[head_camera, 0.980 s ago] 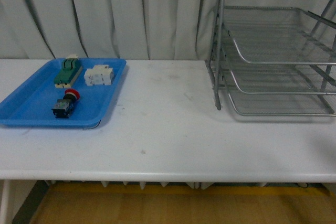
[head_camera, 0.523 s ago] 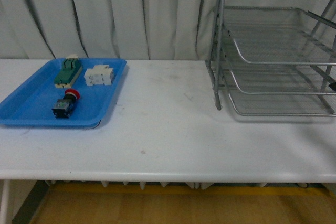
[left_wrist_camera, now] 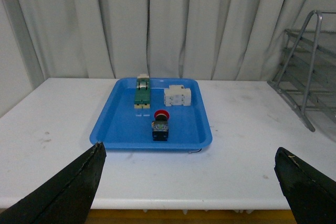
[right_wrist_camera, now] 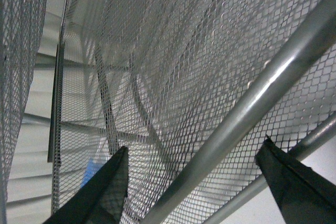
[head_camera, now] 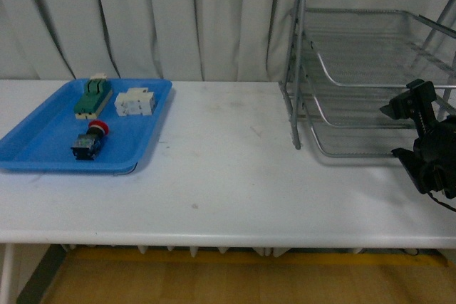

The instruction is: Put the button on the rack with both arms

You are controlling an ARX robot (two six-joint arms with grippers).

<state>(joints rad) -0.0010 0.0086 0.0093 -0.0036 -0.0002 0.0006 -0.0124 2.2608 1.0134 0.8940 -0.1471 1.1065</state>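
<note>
The right gripper (head_camera: 400,130) is spread wide. In its wrist cam the two dark fingertips (right_wrist_camera: 107,191) sit far apart w/ nothing btwn them but the rack (right_wrist_camera: 210,51), whose mesh fills the view very close up, and one of its silver tubes slants across the gap. Whether any finger touches the metal can't be told. In the front cam this gripper is rolled so one finger sits above the other, upper one approx level w/ the rack's middle tier and lower one near the bottom tier. The black arm behind it comes in from the right edge, in front of the rack (head_camera: 356,69). The left gripper (left_wrist_camera: 186,190) is also wide apart and holds nothing. Its fingertips (left_wrist_camera: 71,190) show at the lower corners of its wrist cam, held low and roughly level and facing across the white table (head_camera: 228,176). It doesn't show in the front cam. The button (head_camera: 90,140) (left_wrist_camera: 159,126) lies on its side in the blue tray (head_camera: 43,140) (left_wrist_camera: 121,124) at the table's left, red cap pointing to the back, well apart from both grippers and from the rack at far right. Behind it in the same tray sit a green part (head_camera: 91,97) and, just beside that, a white block (head_camera: 135,102). A pale curtain (head_camera: 178,19) hangs at the back.
</note>
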